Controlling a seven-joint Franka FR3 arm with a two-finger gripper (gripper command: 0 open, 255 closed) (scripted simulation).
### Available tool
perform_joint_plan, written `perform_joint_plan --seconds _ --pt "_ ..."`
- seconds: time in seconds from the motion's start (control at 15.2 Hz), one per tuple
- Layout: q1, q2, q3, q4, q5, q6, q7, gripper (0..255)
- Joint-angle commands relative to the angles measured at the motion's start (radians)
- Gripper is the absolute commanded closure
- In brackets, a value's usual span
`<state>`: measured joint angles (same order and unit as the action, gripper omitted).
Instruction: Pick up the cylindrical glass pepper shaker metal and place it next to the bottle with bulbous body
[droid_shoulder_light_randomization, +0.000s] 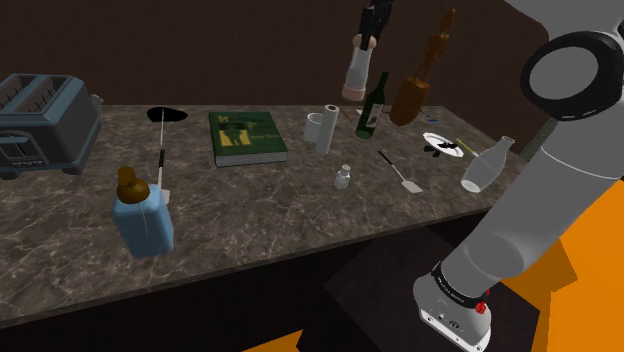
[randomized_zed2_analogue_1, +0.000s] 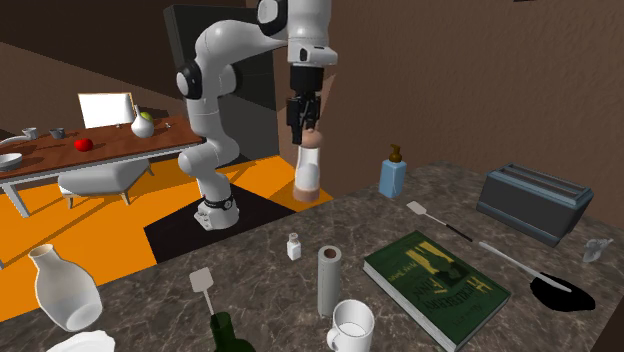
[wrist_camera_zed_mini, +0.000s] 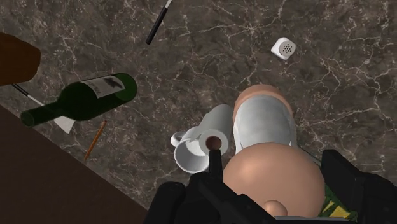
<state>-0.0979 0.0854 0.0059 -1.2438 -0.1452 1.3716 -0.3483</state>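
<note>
Pincer (randomized_zed2_analogue_1: 305, 128) pinching the pepper shaker (randomized_zed2_analogue_1: 308, 168) at its tan cap. The white cylinder hangs upright, well above the counter (droid_shoulder_light_randomization: 260, 215). Shoulder view: shaker at 1 o'clock from the white mug (droid_shoulder_light_randomization: 313, 127), bulbous white bottle (droid_shoulder_light_randomization: 487, 165) well apart at 4 o'clock. Mug interior plain white, paper roll (droid_shoulder_light_randomization: 328, 127) just beside it, green wine bottle (droid_shoulder_light_randomization: 372, 105) at 2 o'clock.

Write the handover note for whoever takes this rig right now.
Gripper: jaws shut on the pepper shaker, held high above the counter.
White bulbous bottle: on the counter near its edge, at the shoulder view's right.
Done: pickup.
Left: carry the shaker over, set it down beside the bottle, release.
</note>
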Motion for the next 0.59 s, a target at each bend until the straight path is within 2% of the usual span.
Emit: perform_joint_plan --seconds 0.0,0.53 --pt "0.001 0.016 0.000 0.045 -0.001 -0.029 -0.003 255" --pt "-0.086 -0.177 -0.084 -0.199 0.003 0.045 -0.164 255"
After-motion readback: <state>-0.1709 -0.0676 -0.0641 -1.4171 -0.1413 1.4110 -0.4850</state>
